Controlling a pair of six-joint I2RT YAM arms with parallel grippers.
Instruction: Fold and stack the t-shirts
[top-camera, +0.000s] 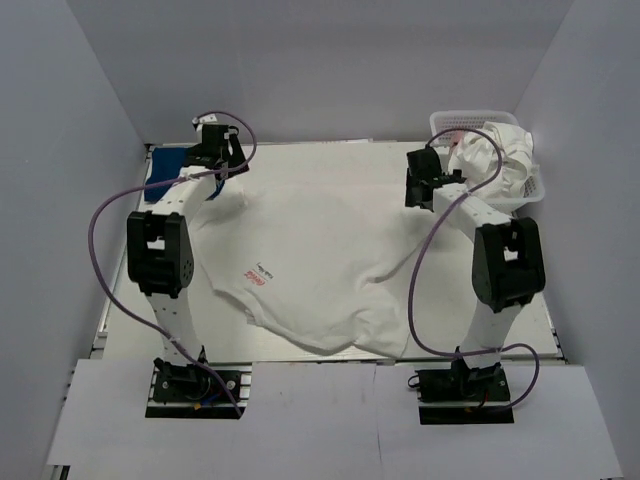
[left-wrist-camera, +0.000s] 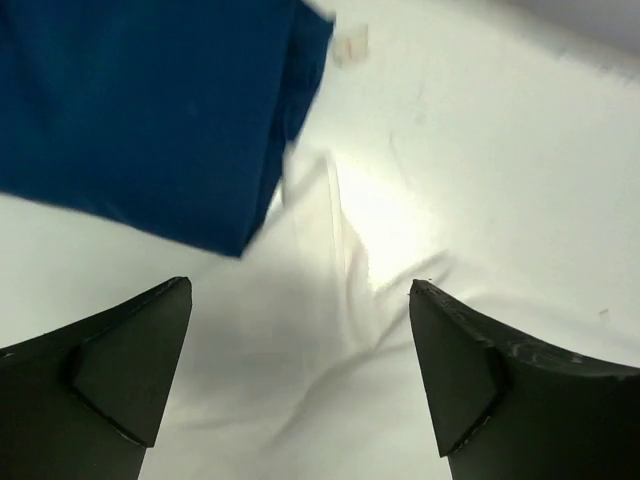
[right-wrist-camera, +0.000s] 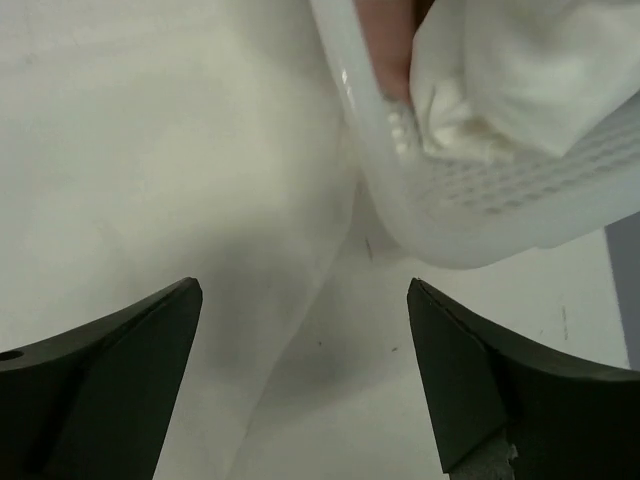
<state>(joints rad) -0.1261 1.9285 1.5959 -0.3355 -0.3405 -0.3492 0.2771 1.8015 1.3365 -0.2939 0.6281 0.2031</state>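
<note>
A white t-shirt with a small red print (top-camera: 320, 255) lies spread and rumpled across the table. A folded dark blue t-shirt (top-camera: 172, 168) lies at the far left; it fills the upper left of the left wrist view (left-wrist-camera: 150, 110). My left gripper (top-camera: 213, 150) is open and empty above the white shirt's far left edge (left-wrist-camera: 320, 330), beside the blue one. My right gripper (top-camera: 425, 180) is open and empty over the white shirt's far right edge (right-wrist-camera: 180, 180), next to the basket. Another white t-shirt (top-camera: 500, 160) is bunched in the basket, with a dusty-pink one (right-wrist-camera: 385, 40) under it.
A white plastic mesh basket (top-camera: 530, 195) stands at the far right corner; its rim (right-wrist-camera: 450, 220) is close ahead of my right gripper. Grey walls close in the table at the back and both sides. Purple cables loop along both arms.
</note>
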